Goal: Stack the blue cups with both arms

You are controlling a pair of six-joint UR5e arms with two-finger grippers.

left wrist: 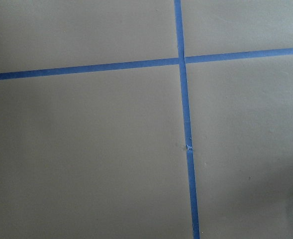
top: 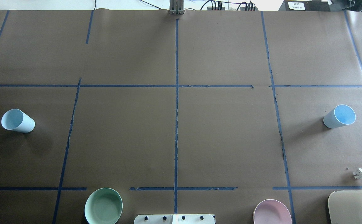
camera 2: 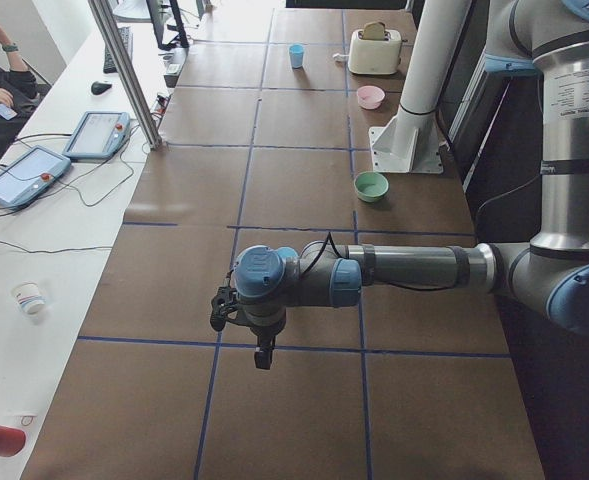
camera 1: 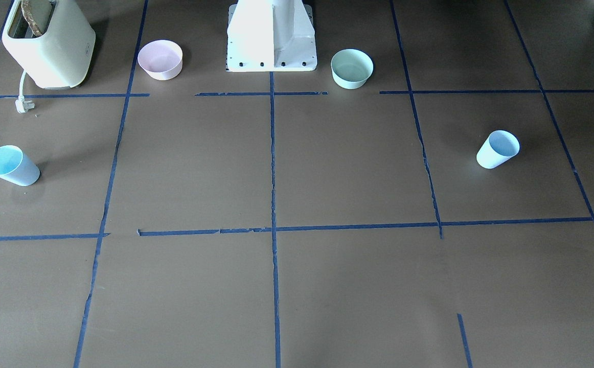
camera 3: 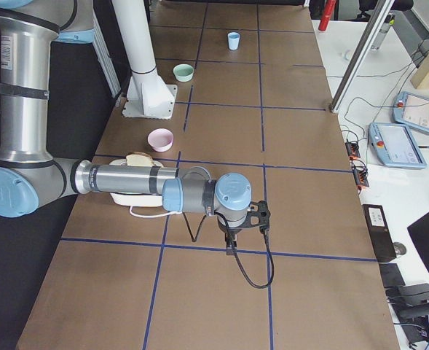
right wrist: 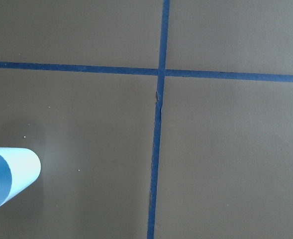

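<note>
Two pale-blue cups stand upright far apart on the brown table. One cup (top: 17,121) (camera 1: 498,149) is on my left side, the other cup (top: 340,116) (camera 1: 12,165) on my right side. My left gripper (camera 2: 262,350) shows only in the exterior left view, hanging above the table and pointing down; I cannot tell if it is open. My right gripper (camera 3: 231,244) shows only in the exterior right view, also pointing down; I cannot tell its state. The right wrist view has a cup (right wrist: 7,177) at its lower left edge. The left wrist view shows only paper and tape.
A mint-green bowl (top: 103,206) and a pink bowl (top: 272,213) sit either side of the white pedestal base (camera 1: 271,38). A cream toaster (camera 1: 49,43) with its plug (camera 1: 23,105) stands on my right. Blue tape lines (top: 176,124) cross the table.
</note>
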